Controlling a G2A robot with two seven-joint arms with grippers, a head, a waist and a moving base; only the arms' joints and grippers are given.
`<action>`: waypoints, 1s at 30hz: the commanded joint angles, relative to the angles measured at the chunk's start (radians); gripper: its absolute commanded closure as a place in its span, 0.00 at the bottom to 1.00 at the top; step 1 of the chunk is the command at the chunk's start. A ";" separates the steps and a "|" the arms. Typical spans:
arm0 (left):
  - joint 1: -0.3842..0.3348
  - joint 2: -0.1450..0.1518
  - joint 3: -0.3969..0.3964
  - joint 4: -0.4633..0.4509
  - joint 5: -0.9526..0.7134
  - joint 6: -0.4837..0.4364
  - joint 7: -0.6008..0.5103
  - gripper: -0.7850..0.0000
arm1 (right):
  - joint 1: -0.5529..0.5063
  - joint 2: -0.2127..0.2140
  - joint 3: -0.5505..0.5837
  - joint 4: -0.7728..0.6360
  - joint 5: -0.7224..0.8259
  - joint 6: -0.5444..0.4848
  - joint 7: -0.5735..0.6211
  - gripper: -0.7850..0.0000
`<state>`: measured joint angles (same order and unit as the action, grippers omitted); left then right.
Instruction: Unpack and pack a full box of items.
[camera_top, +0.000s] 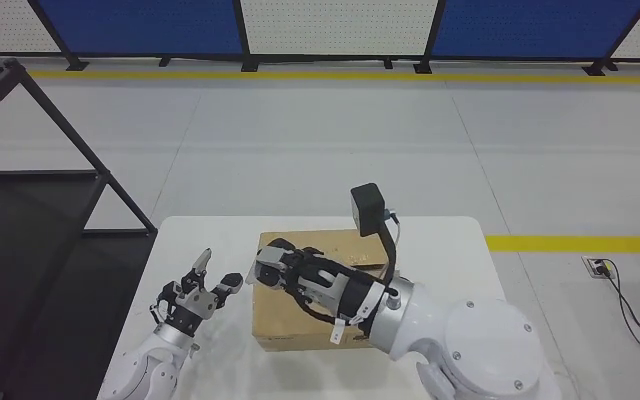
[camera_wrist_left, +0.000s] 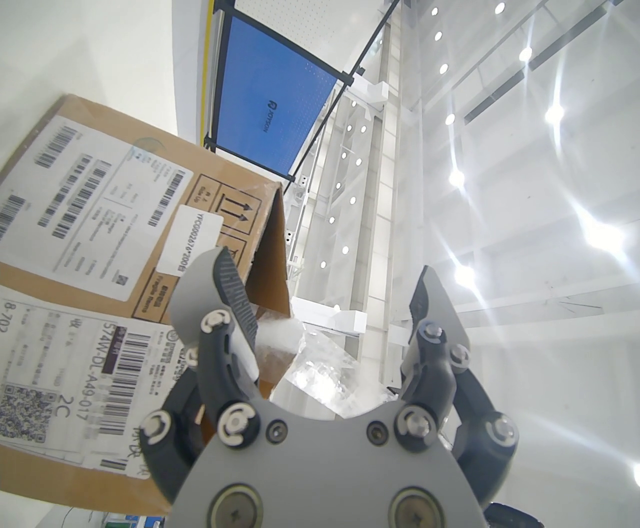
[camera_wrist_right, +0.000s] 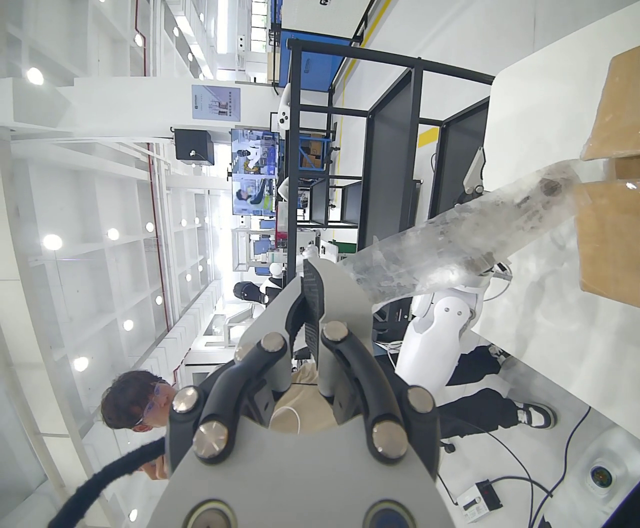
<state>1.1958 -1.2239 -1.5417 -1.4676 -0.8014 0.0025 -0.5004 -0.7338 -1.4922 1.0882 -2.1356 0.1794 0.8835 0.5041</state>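
From my station the cardboard box (camera_top: 290, 325) sits in the middle of the white table (camera_top: 440, 240). The right arm lies across its top, so I can't make out what is inside. In the left wrist view the side of the box (camera_wrist_left: 100, 200) carries white shipping labels (camera_wrist_left: 75, 180), and one flap corner stands up at its edge.

A strip of clear tape (camera_wrist_right: 450, 245) runs from the box's edge (camera_wrist_right: 605, 240) out to the right gripper (camera_wrist_right: 312, 280). Its fingers are pressed together on the strip's free end. In the top view that gripper (camera_top: 262, 270) is at the box's left edge.

My left gripper (camera_top: 220, 268) is over the table just beside that same side of the box. Its fingers are spread wide with nothing between them (camera_wrist_left: 325, 285), and the tape (camera_wrist_left: 325, 365) hangs beyond them.
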 joint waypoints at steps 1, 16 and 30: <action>0.002 0.000 -0.001 -0.005 -0.003 -0.004 -0.002 0.15 | 0.001 0.001 -0.001 0.002 0.004 0.003 -0.003 1.00; 0.020 -0.001 -0.020 -0.069 -0.035 -0.055 -0.023 0.13 | -0.023 0.007 0.046 0.031 0.070 -0.020 -0.067 1.00; 0.023 -0.005 0.000 -0.109 -0.039 -0.065 -0.027 0.13 | -0.033 0.010 0.080 0.007 0.154 0.002 -0.103 1.00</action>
<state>1.2196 -1.2282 -1.5443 -1.5757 -0.8424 -0.0619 -0.5293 -0.7610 -1.4835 1.1658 -2.1210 0.3348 0.8844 0.3986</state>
